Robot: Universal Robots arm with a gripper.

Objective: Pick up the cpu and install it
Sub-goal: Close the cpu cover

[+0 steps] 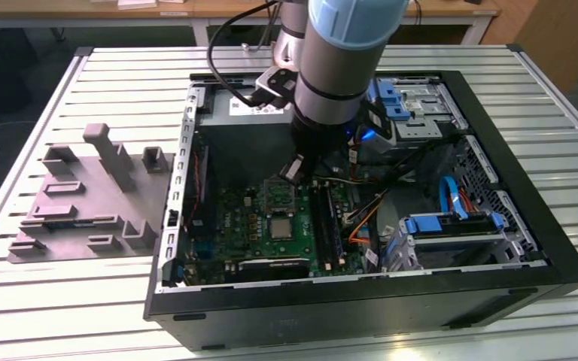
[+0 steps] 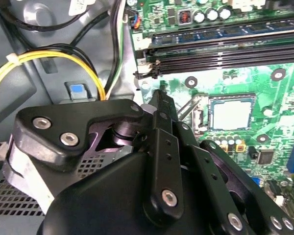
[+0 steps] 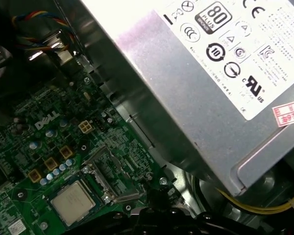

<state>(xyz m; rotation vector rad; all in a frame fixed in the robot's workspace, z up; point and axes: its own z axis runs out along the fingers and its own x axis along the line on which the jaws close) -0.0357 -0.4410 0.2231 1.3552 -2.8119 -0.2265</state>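
Note:
The cpu [image 1: 282, 228] lies flat in the square socket of the green motherboard [image 1: 244, 226], silvery top up, with nothing holding it. Both wrist views show the same cpu [image 2: 230, 113] [image 3: 72, 201] sitting inside the socket. The socket's metal frame [image 2: 190, 107] stands swung open beside it. My gripper [image 1: 294, 171] hangs inside the open computer case, a little above the board and just behind the socket. Its black tip [image 2: 159, 98] is beside the open frame and apart from the chip.
The power supply box [image 3: 210, 73] rises close behind the gripper. Memory slots [image 2: 225, 49] and yellow cables [image 2: 54, 56] flank the socket. Blue drive bays [image 1: 450, 226] fill the case's right in the exterior view. A grey plastic tray [image 1: 78, 203] lies on the slatted table [image 1: 68, 301].

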